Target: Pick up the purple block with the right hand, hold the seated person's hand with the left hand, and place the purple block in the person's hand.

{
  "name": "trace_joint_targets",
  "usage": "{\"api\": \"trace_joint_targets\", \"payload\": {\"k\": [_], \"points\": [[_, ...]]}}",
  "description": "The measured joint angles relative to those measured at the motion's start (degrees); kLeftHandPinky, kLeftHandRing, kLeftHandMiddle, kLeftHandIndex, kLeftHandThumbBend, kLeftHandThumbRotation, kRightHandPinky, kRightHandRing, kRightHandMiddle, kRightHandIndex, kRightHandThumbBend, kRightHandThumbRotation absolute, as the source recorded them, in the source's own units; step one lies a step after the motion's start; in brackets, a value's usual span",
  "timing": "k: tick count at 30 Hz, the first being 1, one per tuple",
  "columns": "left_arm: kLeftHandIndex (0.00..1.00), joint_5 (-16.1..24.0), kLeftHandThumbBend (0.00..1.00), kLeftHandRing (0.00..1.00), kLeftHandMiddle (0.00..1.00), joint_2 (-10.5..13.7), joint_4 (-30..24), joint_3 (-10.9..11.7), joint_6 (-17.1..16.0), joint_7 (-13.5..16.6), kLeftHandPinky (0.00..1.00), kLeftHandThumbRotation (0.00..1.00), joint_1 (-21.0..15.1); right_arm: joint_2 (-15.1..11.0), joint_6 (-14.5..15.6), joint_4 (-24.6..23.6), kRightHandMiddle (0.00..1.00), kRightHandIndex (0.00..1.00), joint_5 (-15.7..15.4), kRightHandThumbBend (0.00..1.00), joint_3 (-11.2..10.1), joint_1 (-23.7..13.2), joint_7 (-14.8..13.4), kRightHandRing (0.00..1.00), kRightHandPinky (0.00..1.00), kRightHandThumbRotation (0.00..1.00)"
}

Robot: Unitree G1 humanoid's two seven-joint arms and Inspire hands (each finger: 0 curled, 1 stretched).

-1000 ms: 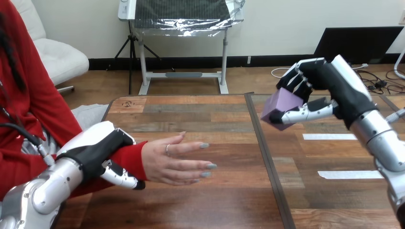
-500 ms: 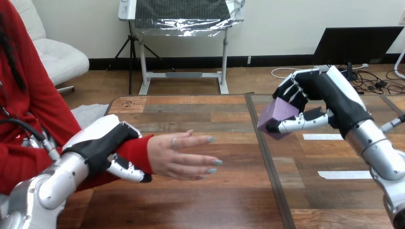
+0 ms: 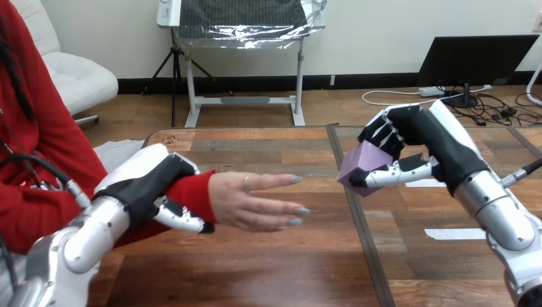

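Red-sleeved, the person's wrist (image 3: 195,190) sat inside the curled fingers and thumb of the left hand (image 3: 153,185). The person's hand (image 3: 252,203) had drifted rightward. The purple block (image 3: 358,165), pinched by the right hand (image 3: 438,137) between fingers and thumb, had neared its fingertips (handover looked close).

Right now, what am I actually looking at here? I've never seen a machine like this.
This is the view from a camera on a humanoid robot's head, looking down across a wooden table. The left robot hand is curled round a seated person's wrist. The person's hand is open, with its fingers stretched out over the table. The right robot hand grips a purple block in the air, just right of the person's fingertips and apart from them.
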Motion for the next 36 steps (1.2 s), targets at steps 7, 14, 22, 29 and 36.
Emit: {"api": "trace_joint_targets", "payload": {"k": [7, 14, 22, 29, 36], "points": [[0.39, 0.02, 0.71, 0.30, 0.38, -1.35, 0.37, -0.50, 0.00, 0.59, 0.23, 0.00, -1.10, 0.93, 0.56, -1.08, 0.41, 0.45, 0.13, 0.79, 0.00, 0.26, 0.81, 0.35, 0.30, 0.00], [0.39, 0.02, 0.71, 0.30, 0.38, -2.99, 0.84, -0.73, 0.00, 0.96, 0.23, 0.00, -2.38, 1.87, 1.29, -3.32, 0.40, 0.44, 0.82, 0.79, 0.00, 0.72, 1.77, 0.34, 0.29, 0.00], [0.39, 0.02, 0.69, 0.31, 0.38, -4.58, 1.30, -0.85, 0.00, 1.92, 0.24, 0.00, -3.64, 3.17, 1.37, -5.94, 0.39, 0.44, 2.14, 0.80, 0.00, 1.01, 2.41, 0.33, 0.29, 0.00], [0.39, 0.02, 0.69, 0.31, 0.38, -6.04, 2.21, -1.07, -0.01, 2.75, 0.24, 0.00, -4.86, 4.00, 1.67, -8.37, 0.39, 0.44, 2.17, 0.79, 0.04, 1.03, 2.63, 0.33, 0.28, 0.00], [0.39, 0.02, 0.70, 0.31, 0.38, -7.20, 2.93, -1.11, -0.02, 3.24, 0.24, 0.00, -5.83, 4.78, 1.72, -10.99, 0.39, 0.43, 2.66, 0.79, 0.07, 1.05, 3.18, 0.32, 0.27, 0.00]]}}
